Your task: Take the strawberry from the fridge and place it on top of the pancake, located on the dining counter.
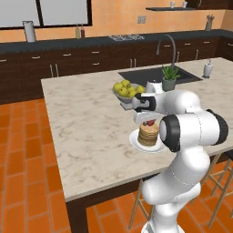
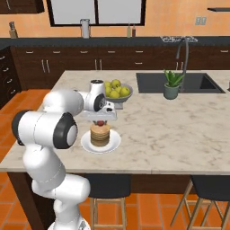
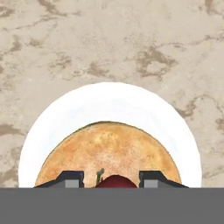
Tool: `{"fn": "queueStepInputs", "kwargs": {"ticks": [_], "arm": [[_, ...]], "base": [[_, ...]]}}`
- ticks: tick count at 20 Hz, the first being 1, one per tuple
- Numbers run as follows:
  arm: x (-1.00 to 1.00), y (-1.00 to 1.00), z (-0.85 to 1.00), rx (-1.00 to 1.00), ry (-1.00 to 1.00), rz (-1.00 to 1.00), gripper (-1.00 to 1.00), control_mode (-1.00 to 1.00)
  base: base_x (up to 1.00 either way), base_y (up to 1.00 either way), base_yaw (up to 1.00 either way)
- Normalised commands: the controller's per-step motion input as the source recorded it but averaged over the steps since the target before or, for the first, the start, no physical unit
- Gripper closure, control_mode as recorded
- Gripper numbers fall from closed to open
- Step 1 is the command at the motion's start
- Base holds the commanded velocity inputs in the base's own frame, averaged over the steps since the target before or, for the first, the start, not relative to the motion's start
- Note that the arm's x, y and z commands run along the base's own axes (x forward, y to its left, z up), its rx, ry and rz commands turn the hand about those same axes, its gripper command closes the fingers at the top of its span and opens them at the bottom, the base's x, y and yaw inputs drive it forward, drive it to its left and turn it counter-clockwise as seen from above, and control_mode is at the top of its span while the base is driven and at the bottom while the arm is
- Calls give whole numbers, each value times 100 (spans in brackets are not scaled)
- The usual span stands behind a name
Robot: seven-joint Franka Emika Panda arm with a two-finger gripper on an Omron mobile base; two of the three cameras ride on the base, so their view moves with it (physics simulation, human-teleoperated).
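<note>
The pancake [image 1: 149, 134] stack sits on its round white plate [image 1: 135, 142] near the front edge of the marble dining counter [image 1: 86, 118]. My gripper [image 1: 148, 120] hangs just above the stack, shut on the small red strawberry [image 1: 149, 123]. From the right base view, the strawberry [image 2: 100, 122] hovers over the pancake [image 2: 99, 135] under the gripper [image 2: 100, 121]. In the hand view, the strawberry [image 3: 116, 182] sits between the fingertips [image 3: 70, 179], directly over the pancake [image 3: 107, 146] and plate [image 3: 109, 100]. The fridge is out of view.
A bowl of yellow-green apples [image 1: 127, 89] stands just behind the gripper. Farther right are a potted plant [image 1: 169, 77], a sink [image 2: 179, 83] with a tall faucet and a soap dispenser [image 1: 208, 69]. Stools [image 2: 108, 188] stand under the counter's front edge.
</note>
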Motion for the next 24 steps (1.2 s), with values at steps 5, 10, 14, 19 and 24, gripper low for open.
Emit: {"fn": "queueStepInputs", "kwargs": {"ticks": [5,10,14,19,24], "arm": [[-11,0,-39,0,2,2,100,-100],[-51,6,-33,-1,0,5,100,-100],[-33,10,-39,-4,0,5,100,-100],[-13,8,-40,-3,0,5,-100,-100],[-9,5,-25,0,0,5,-100,-100]], "base": [[0,0,0],[0,0,0],[0,0,0],[0,0,0],[0,0,0]]}}
